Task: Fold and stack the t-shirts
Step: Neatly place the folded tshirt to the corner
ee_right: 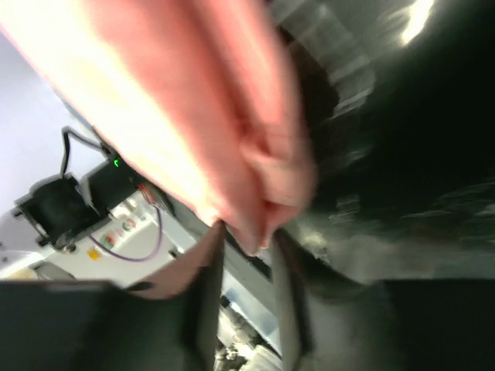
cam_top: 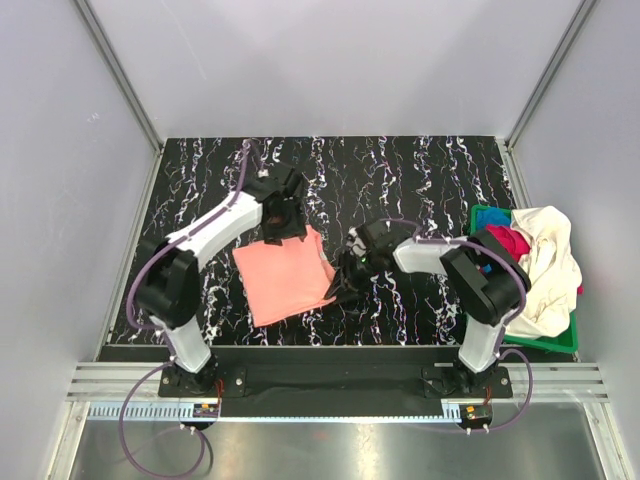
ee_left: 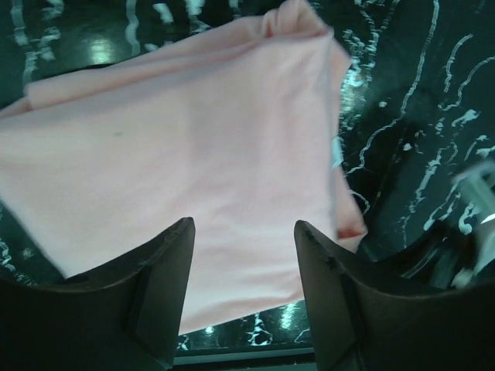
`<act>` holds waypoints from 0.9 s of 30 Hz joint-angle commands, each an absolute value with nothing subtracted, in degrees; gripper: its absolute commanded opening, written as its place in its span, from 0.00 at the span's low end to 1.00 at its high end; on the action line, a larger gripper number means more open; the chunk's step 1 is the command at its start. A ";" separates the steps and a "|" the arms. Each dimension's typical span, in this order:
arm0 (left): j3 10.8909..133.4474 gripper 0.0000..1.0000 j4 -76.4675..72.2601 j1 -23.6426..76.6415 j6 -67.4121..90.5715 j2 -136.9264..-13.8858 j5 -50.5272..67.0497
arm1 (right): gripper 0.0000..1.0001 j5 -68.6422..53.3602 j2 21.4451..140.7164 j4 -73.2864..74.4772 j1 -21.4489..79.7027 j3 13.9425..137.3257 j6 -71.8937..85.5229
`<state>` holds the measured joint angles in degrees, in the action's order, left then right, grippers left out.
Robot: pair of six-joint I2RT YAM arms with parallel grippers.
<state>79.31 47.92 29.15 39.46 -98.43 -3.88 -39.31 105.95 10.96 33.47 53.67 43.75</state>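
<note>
Top external view gives the whole state of the work. The desk (cam_top: 420, 170) carries only one garment, and no folded stack exists on it yet. At the right edge of the desk, toward the near right corner, the green basket (cam_top: 550, 344) holds the others in a loose heap. The cream-white shirt (cam_top: 548, 260) is on top and hangs over the rim, with the magenta shirt (cam_top: 508, 240) and a bit of the blue shirt (cam_top: 486, 268) beside it. The salmon-pink shirt (cam_top: 285, 278) lies left of the middle of the desk, closer to the near edge. It is in a compact, roughly four-sided shape, so I judge its folding as begun but not finished. The basket shirts are all left to do.

The left claw (cam_top: 285, 218) is at the far side of this shirt and the right claw (cam_top: 345, 272) at its right side, but from above I cannot read their jaws. The wrist views tell this. Left wrist view shows the left claw (ee_left: 244, 297) released, its fingers wide apart over the flat cloth and holding nothing. A small pale patch (ee_left: 337, 153) at the cloth's edge may be the neck label. Right wrist view is much blurred, but it shows the right claw (ee_right: 247, 290) opening at a bunched fold of the salmon-pink shirt (ee_right: 255, 170).
</note>
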 commanded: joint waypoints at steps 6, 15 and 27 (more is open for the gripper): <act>91.75 0.63 54.91 39.09 38.58 -105.55 -8.77 | 0.86 -31.14 91.95 13.30 33.42 50.27 45.21; 96.83 0.55 62.21 47.36 46.05 -111.96 -19.32 | 1.00 -31.54 89.64 20.22 23.30 48.69 34.72; 104.59 0.50 67.32 47.90 46.85 -122.69 -22.85 | 0.60 -34.98 93.69 18.63 21.01 50.18 33.49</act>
